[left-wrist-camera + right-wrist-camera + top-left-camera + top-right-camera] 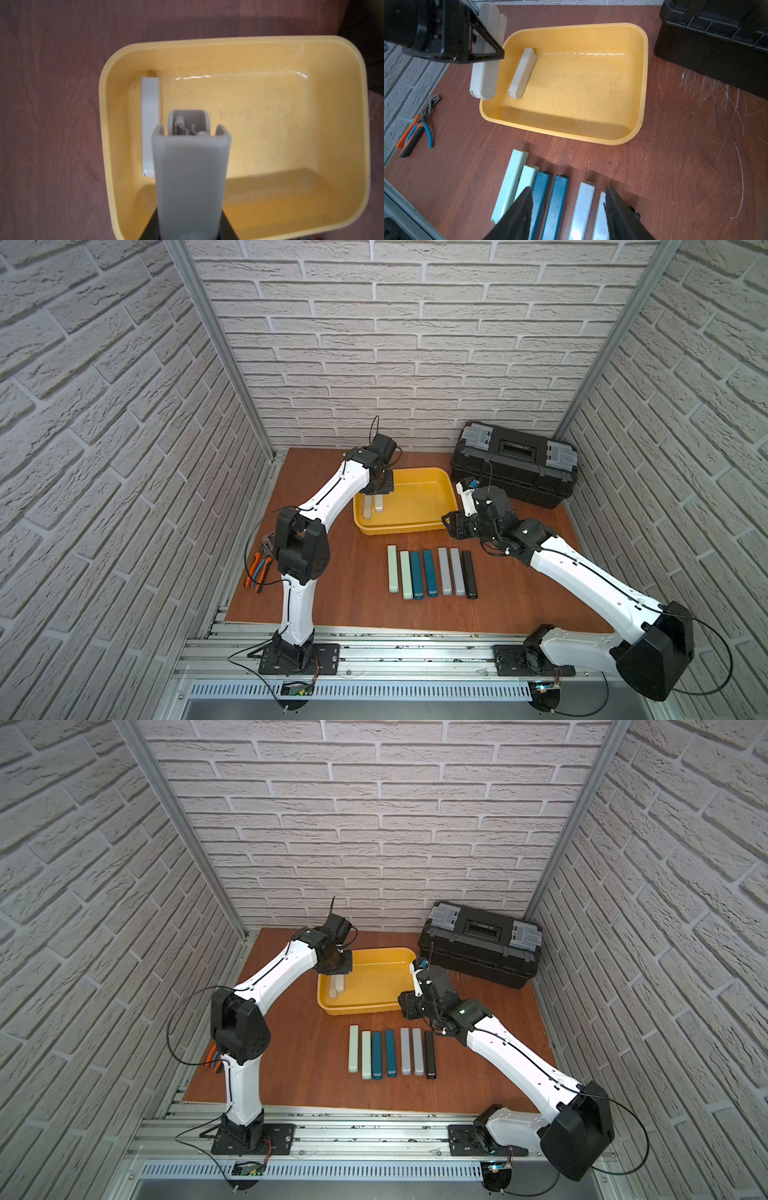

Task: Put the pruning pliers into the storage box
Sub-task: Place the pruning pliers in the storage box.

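Note:
The yellow storage box (399, 527) (228, 40) (560, 133) sits mid-table. One beige pruning pliers bar (367, 510) (150, 124) (522, 72) lies inside by its left wall. My left gripper (377, 487) (188, 232) is shut on a second beige bar (379, 502) (191, 176) (483, 68), held roughly level, over the box's left end. Several more bars lie in a row in front of the box: mint (392, 568), teal (556, 203), grey (444, 570), black (468, 574). My right gripper (451, 524) (568, 193) hovers open and empty above that row.
A black toolbox (515, 464) (716, 37) stands at the back right, close behind my right wrist. Orange-handled and blue-handled pliers (259, 568) (415, 133) lie at the table's left edge by the left arm. Brick-pattern walls enclose three sides.

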Available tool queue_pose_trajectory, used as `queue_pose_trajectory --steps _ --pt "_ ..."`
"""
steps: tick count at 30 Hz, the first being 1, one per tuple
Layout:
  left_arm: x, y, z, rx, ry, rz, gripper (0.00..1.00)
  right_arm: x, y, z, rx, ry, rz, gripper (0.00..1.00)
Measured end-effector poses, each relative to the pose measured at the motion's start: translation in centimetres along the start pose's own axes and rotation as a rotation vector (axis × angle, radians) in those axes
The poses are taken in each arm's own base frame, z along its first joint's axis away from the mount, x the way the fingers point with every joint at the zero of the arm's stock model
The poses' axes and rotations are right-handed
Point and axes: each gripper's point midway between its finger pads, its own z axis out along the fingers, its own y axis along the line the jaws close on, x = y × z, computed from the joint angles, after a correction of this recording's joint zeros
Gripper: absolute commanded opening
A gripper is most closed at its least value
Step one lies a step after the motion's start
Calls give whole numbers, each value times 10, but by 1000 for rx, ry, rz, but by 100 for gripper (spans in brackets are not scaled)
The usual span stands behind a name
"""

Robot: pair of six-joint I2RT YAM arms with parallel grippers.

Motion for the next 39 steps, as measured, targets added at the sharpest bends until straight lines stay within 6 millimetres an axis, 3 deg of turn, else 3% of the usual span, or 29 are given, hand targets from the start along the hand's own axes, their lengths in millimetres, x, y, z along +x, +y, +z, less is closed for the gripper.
queue_pose_trajectory --steps 9,18,24,39 --pt "-19 4 47 -12 36 8 27 0 -5 2 30 -1 -2 57" --pt "-9 10 83 -37 92 10 27 15 -9 25 58 72 -16 57" --pt "-1 9 105 -41 122 12 27 12 -8 33 63 85 -25 57" --pt "7 16 136 -58 152 4 28 13 -7 48 69 116 -29 57"
